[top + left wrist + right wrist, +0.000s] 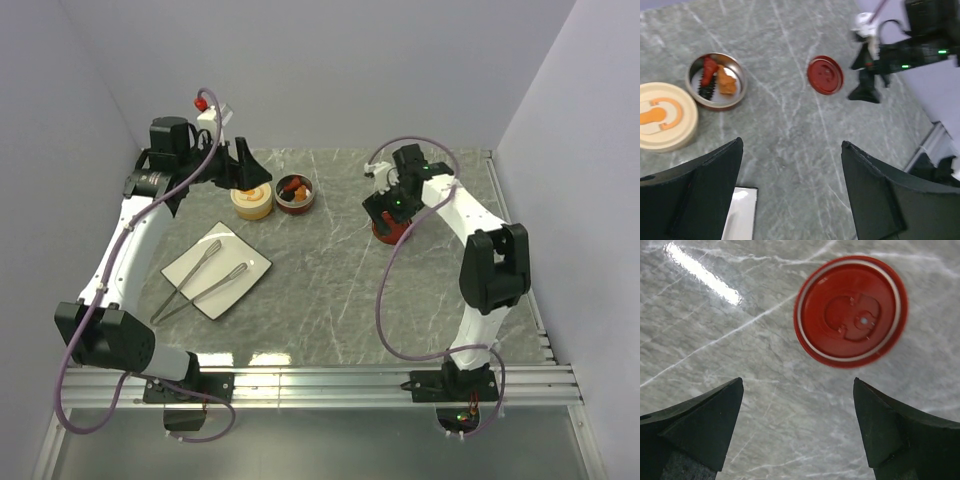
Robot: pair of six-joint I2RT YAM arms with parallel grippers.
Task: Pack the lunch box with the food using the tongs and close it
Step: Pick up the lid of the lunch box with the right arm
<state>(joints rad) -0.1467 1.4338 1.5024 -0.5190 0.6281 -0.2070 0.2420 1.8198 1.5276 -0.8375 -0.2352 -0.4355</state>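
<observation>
Left gripper [791,145]: fingers spread wide, holding nothing, poised over bare marble just beside the cream tub [662,116], which wears its cream lid with an orange handle. Next to it on the table [340,290] is the dark red tub [716,81], uncovered, its steel interior holding the food [720,80]: orange-red wedges and a dark piece.

Right gripper [797,382]: fingers likewise wide apart and empty, above the red lid [851,311], which lies flat on the marble, well apart from its tub.

Tongs [200,264]: resting on the white square plate [235,248], near the left arm. The long axis runs diagonally. The joined end overhangs the plate's near-left edge, and the two tips point far-right, spread in a narrow V.
</observation>
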